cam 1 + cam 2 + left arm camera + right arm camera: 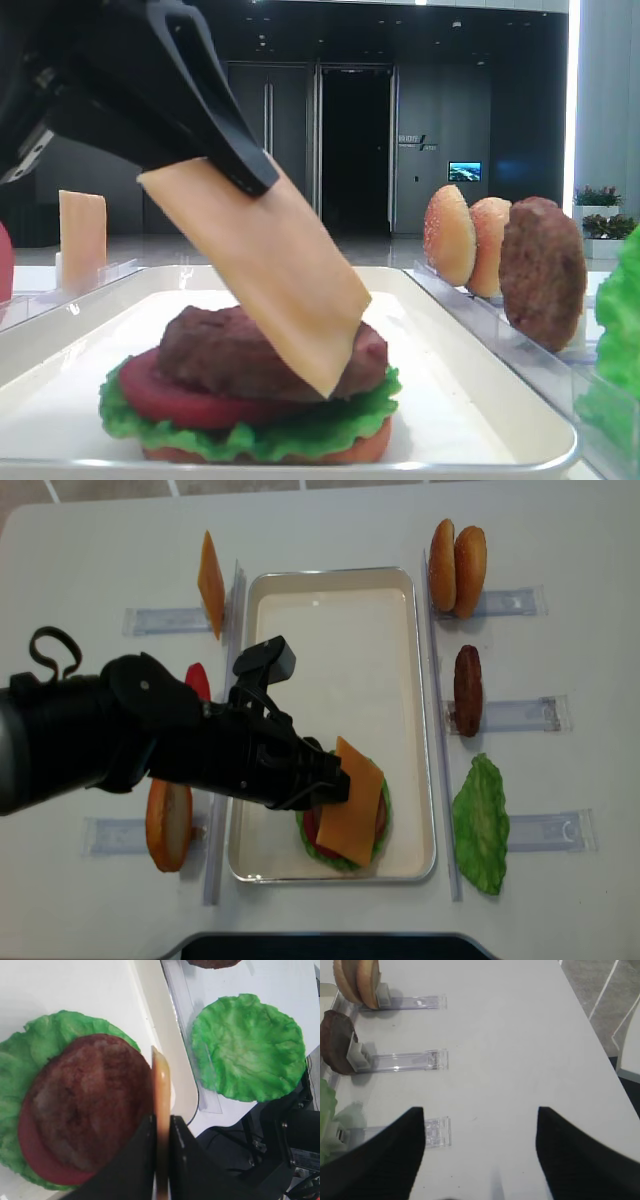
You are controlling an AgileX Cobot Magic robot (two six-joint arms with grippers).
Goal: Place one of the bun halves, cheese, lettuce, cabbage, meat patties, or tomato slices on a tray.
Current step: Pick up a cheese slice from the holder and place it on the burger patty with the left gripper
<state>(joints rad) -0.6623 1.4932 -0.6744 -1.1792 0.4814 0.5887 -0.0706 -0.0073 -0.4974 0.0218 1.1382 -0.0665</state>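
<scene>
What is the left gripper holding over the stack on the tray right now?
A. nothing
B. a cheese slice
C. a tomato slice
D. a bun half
B: the left gripper is shut on the cheese, a flat pale yellow-orange square hanging tilted with its lower corner at the meat patty on the tray.

The left arm is showing as a bulky matte black body, with a looping black cable curling off its rear and a boxy block on top. The fingers are appearing as flat black tapering blades with smooth faces.
</scene>
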